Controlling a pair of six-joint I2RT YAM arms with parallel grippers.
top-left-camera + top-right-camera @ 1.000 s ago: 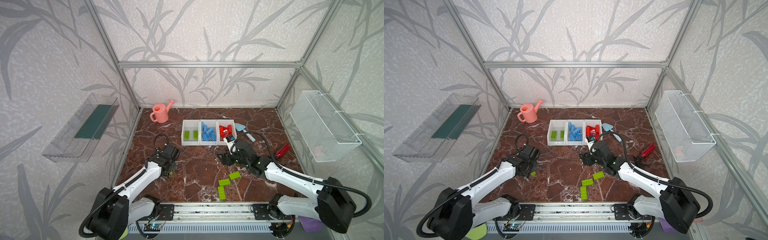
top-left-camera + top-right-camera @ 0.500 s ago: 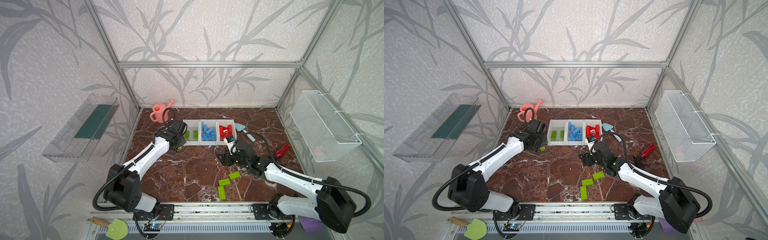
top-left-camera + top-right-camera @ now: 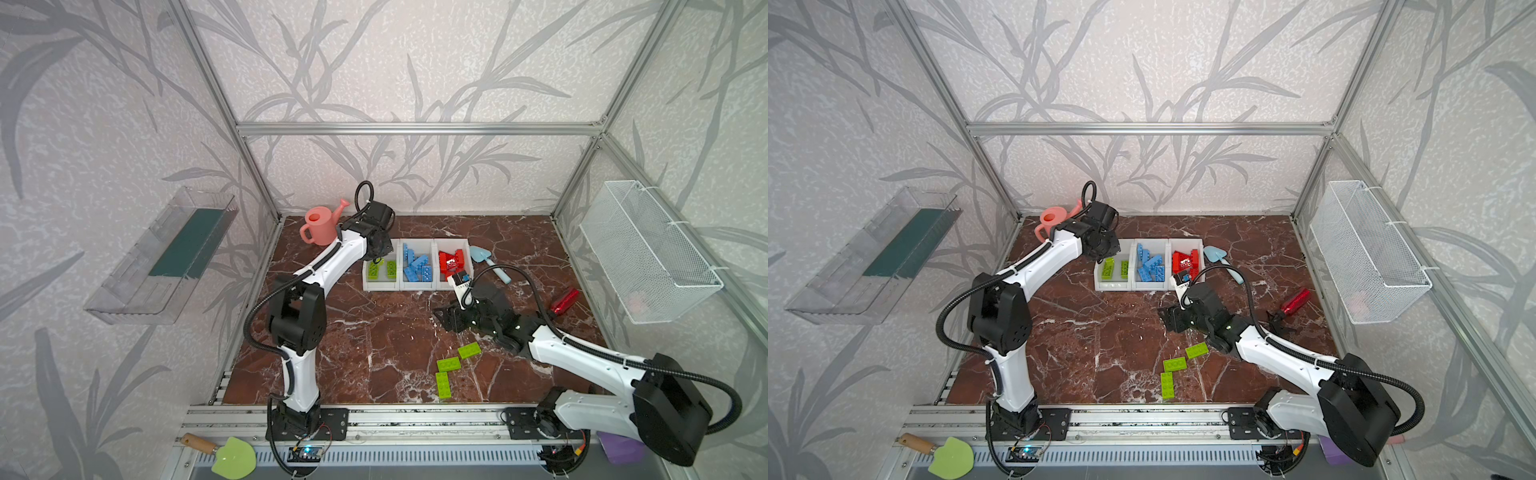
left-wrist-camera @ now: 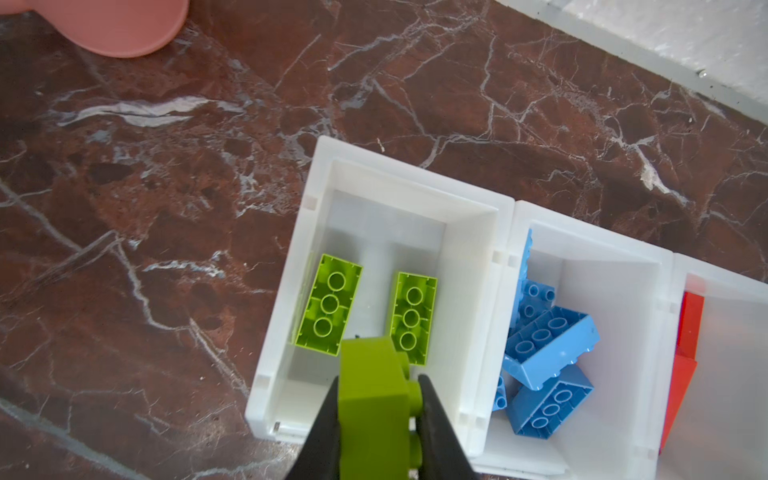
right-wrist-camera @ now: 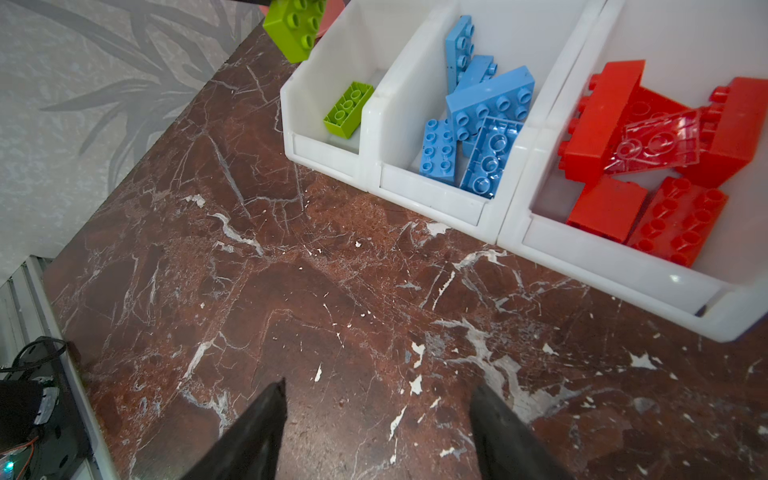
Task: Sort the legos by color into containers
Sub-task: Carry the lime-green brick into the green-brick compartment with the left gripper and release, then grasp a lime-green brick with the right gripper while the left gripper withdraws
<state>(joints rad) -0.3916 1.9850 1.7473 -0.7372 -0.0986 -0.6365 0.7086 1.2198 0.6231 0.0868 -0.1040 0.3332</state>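
Three joined white containers stand at the back middle of the marble table. The left one holds two lime green legos, the middle one blue legos, the right one red legos. My left gripper hangs over the left container, shut on a lime green lego that also shows in the right wrist view. My right gripper stands open and empty over bare marble in front of the containers. Three green legos lie on the table near the front.
A pink watering can stands behind the left arm. A light-blue trowel lies right of the containers, and a shiny red object further right. A wire basket hangs on the right wall, a clear tray on the left wall.
My left arm has swung from the front left of the table up to the left container, carrying the green lego. The right arm has hardly moved.
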